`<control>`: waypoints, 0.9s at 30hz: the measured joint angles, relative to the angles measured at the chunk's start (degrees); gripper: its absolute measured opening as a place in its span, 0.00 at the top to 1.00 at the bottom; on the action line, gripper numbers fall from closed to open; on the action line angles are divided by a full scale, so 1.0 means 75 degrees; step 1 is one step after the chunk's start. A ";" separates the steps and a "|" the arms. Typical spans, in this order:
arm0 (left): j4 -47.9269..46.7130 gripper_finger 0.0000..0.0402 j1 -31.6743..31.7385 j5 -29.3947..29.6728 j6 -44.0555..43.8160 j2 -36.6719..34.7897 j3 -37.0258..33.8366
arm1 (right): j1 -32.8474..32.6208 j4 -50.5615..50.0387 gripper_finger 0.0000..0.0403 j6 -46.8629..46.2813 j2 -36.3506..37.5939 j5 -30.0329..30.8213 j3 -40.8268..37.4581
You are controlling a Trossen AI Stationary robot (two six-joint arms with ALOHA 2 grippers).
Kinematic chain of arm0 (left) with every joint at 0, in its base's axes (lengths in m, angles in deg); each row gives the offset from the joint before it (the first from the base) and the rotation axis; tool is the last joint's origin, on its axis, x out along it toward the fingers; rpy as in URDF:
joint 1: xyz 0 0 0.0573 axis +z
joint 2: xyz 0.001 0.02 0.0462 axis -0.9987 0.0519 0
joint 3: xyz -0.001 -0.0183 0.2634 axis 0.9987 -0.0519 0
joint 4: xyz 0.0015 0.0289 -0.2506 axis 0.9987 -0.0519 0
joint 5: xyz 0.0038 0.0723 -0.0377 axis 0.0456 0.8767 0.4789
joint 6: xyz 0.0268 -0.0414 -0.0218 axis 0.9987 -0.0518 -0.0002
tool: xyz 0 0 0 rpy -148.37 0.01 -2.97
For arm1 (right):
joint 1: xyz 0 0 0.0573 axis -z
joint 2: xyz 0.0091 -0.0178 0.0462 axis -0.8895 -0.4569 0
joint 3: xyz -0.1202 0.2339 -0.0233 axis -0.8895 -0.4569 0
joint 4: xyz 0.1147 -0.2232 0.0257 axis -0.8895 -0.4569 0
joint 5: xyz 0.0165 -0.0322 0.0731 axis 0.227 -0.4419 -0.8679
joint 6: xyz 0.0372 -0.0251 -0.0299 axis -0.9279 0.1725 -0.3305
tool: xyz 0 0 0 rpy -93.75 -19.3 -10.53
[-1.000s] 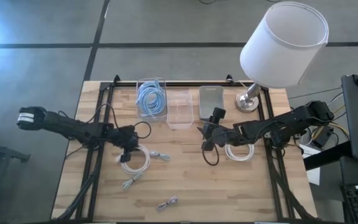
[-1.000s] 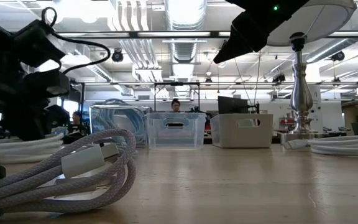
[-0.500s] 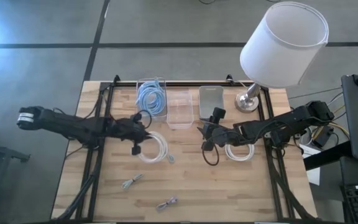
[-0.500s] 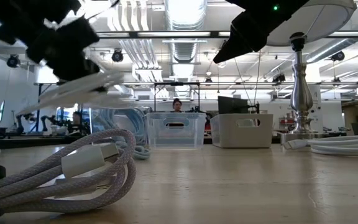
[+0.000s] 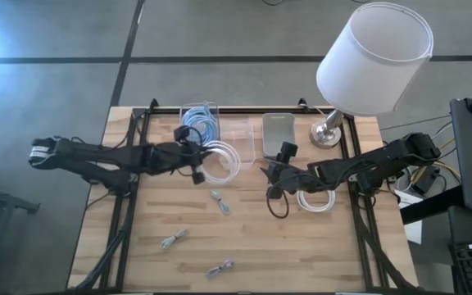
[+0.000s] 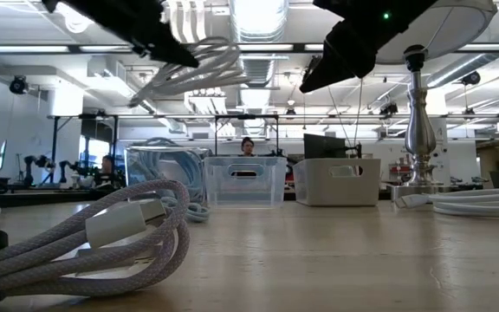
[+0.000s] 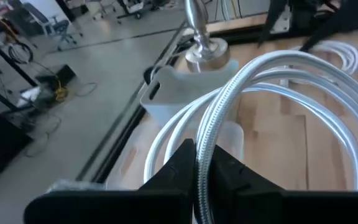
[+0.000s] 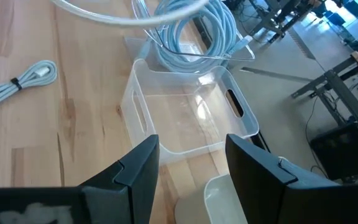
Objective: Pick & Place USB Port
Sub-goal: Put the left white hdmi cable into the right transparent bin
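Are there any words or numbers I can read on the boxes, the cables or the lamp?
None: no words, numbers or signs can be read in any view.
The clear bin, the blue cable, the white cable and the lamp shade all show plain surfaces.

Bright, even overhead light; ceiling lights glare, and the nearest cable is blurred.
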 joint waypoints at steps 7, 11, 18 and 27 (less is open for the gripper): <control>0.0149 0.92 0.0161 0.0715 0.0361 0.1665 0.1150 | -0.0003 0.0002 0.55 -0.0002 -0.0002 0.0003 -0.0038; 0.0132 0.94 0.0467 0.1404 0.0768 0.2603 0.1852 | -0.0003 0.0000 0.55 -0.0009 -0.0003 0.0003 -0.0041; -0.0615 0.92 0.1334 0.1604 0.0891 0.3874 0.3163 | -0.0003 -0.0003 0.55 -0.0029 -0.0003 0.0003 -0.0081; -0.2141 0.93 0.2199 0.1864 0.0482 0.5269 0.4381 | 0.0000 -0.0004 0.55 -0.0006 -0.0003 0.0005 -0.0353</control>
